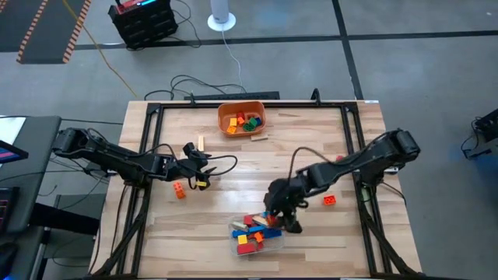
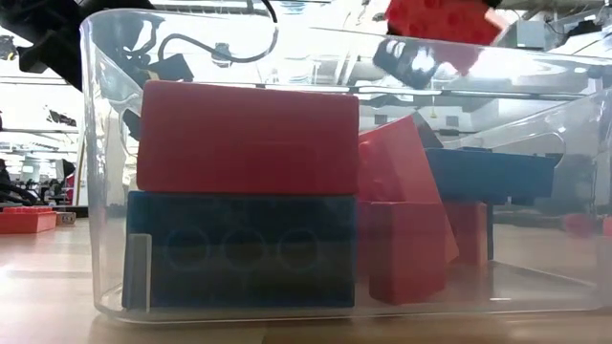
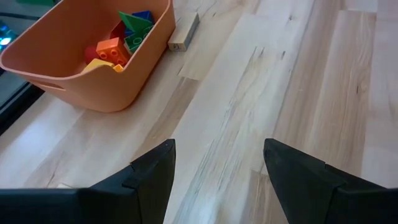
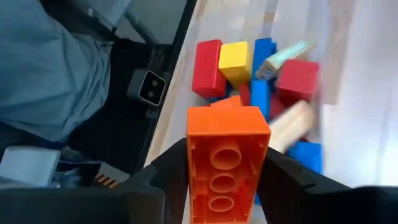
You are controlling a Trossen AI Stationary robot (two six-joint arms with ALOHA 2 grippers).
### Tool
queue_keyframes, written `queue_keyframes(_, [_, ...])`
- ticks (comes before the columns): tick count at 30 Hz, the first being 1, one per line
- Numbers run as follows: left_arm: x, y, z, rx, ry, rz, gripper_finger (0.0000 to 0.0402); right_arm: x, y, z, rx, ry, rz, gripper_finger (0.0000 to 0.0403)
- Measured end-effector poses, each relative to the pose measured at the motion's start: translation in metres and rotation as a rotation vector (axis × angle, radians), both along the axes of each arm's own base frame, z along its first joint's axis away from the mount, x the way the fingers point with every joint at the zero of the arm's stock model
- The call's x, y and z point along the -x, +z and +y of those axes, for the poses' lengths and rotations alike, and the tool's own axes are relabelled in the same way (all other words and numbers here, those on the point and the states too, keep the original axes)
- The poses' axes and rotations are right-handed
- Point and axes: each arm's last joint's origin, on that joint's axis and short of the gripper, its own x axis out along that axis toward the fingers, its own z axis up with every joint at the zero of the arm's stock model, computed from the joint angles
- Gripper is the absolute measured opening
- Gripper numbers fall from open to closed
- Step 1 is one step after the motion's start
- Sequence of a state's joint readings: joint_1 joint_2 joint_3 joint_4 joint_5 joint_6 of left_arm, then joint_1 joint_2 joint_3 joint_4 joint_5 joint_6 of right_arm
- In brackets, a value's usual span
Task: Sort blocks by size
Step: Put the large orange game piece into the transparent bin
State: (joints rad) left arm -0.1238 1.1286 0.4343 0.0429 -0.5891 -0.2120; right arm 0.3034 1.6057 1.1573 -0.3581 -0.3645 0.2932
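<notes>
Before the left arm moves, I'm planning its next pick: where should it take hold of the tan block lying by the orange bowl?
Grip the tan block across its narrow width, near mid-length, coming straight down. It lies flat on the table, long and slim, so its long sides offer parallel faces. The orange bowl stands close by, so that finger probably needs care. The left gripper is open.

our right gripper (image 4: 227, 171) is clamped on a load; our left gripper (image 3: 217, 168) hangs with fingers spread.
</notes>
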Motion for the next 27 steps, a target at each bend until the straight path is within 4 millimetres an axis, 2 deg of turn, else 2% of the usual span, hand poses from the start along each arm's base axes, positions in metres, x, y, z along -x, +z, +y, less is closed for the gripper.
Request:
queue_keyframes(4, [0.0, 0.0, 0.0, -0.005, -0.003, 0.003, 0.0238, -0.014, -0.016, 0.014, 0.003, 0.001, 0.062, 0.0192])
queue_keyframes(9, [-0.001, 0.002, 0.0, -0.023, -0.016, -0.004, 0.0238, -0.029, -0.028, 0.016, -0.03, -0.006, 0.134, 0.0195])
queue_keyframes(12, [-0.001, 0.002, 0.0, -0.032, -0.023, -0.003, 0.0238, -0.031, -0.024, 0.014, -0.081, -0.002, 0.186, 0.0196])
queue_keyframes(17, [-0.001, 0.002, 0.0, -0.037, -0.026, 0.003, 0.0238, -0.032, -0.01, 0.021, -0.103, 0.01, 0.129, 0.0197])
queue_keyframes(23, [-0.001, 0.002, 0.0, -0.036, -0.026, -0.001, 0.0238, -0.028, -0.014, 0.03, -0.09, 0.012, 0.161, 0.0198])
queue_keyframes(27, [-0.002, 0.003, 0.0, -0.037, -0.027, -0.007, 0.0238, -0.029, -0.015, 0.03, -0.05, -0.057, 0.155, 0.0201])
